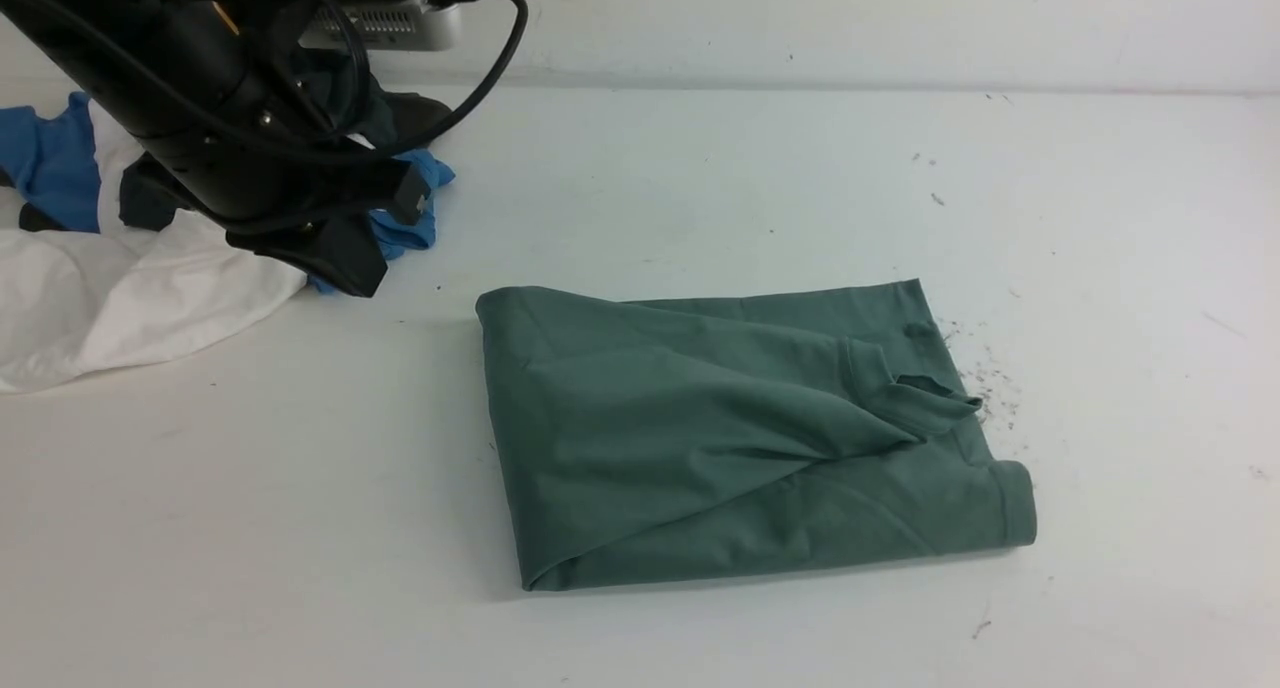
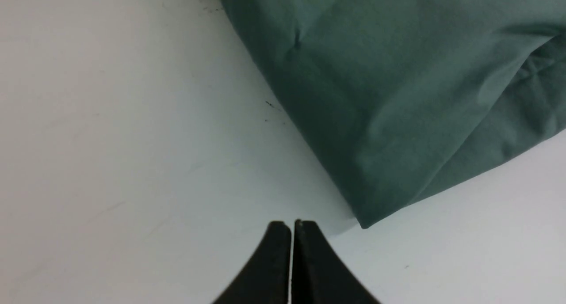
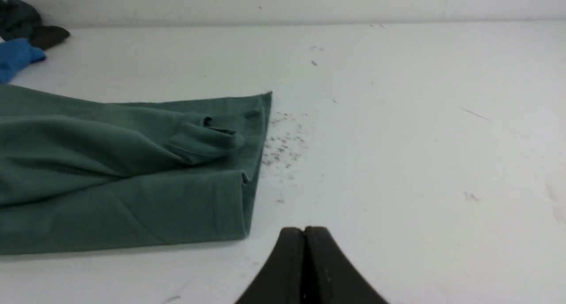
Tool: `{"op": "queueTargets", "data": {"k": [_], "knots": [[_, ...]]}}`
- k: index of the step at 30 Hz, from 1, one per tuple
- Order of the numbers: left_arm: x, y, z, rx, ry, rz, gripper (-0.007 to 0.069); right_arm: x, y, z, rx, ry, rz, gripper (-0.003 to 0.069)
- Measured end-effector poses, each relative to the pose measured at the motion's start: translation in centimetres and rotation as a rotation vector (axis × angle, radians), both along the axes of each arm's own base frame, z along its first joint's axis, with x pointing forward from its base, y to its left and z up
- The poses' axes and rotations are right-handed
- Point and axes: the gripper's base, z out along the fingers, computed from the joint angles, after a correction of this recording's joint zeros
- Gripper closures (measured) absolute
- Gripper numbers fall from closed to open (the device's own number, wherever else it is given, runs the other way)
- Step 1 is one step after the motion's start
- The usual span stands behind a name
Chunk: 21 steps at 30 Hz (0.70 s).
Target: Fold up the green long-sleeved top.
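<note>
The green long-sleeved top (image 1: 720,438) lies folded into a rough rectangle in the middle of the white table, with a sleeve and its ribbed cuff (image 1: 925,393) lying across it. It also shows in the left wrist view (image 2: 398,87) and the right wrist view (image 3: 110,171). My left gripper (image 1: 362,280) is shut and empty, raised to the left of the top's far left corner; the left wrist view shows its tips (image 2: 291,224) over bare table. My right gripper (image 3: 305,229) is shut and empty, over bare table beside the top's near right corner; it is out of the front view.
A pile of white (image 1: 130,288), blue (image 1: 50,163) and dark garments lies at the far left, partly behind my left arm. A grey device (image 1: 385,23) sits on my left arm. Dark lint specks (image 1: 985,383) lie right of the top.
</note>
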Motion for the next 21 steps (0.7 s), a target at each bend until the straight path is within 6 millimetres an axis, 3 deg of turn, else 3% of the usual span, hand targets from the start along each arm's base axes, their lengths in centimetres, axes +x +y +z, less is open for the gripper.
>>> {"op": "queueTargets", "data": {"k": [9, 12, 16, 18, 19, 21], "knots": [[-0.7, 0.3, 0.9, 0.012, -0.03, -0.004, 0.0629, 0.0, -0.2, 0.1, 0.002, -0.009, -0.032, 0.0673], [-3.0, 0.7, 2.2, 0.011, -0.074, -0.002, 0.0629, 0.0, -0.2, 0.1, 0.002, -0.009, -0.032, 0.0673], [-7.2, 1.7, 3.5, 0.024, -0.124, 0.001, 0.0629, 0.0, -0.2, 0.1, 0.002, -0.009, -0.032, 0.0673], [-11.1, 2.5, 3.3, 0.026, -0.138, 0.003, 0.0629, 0.0, -0.2, 0.1, 0.002, -0.009, -0.032, 0.0673], [-11.8, 2.6, 3.6, 0.023, -0.152, 0.003, 0.0629, 0.0, -0.2, 0.1, 0.002, -0.009, -0.032, 0.0673], [-16.1, 3.4, 2.4, 0.017, -0.176, 0.007, 0.0629, 0.0, -0.2, 0.1, 0.002, -0.009, -0.032, 0.0673]]}}
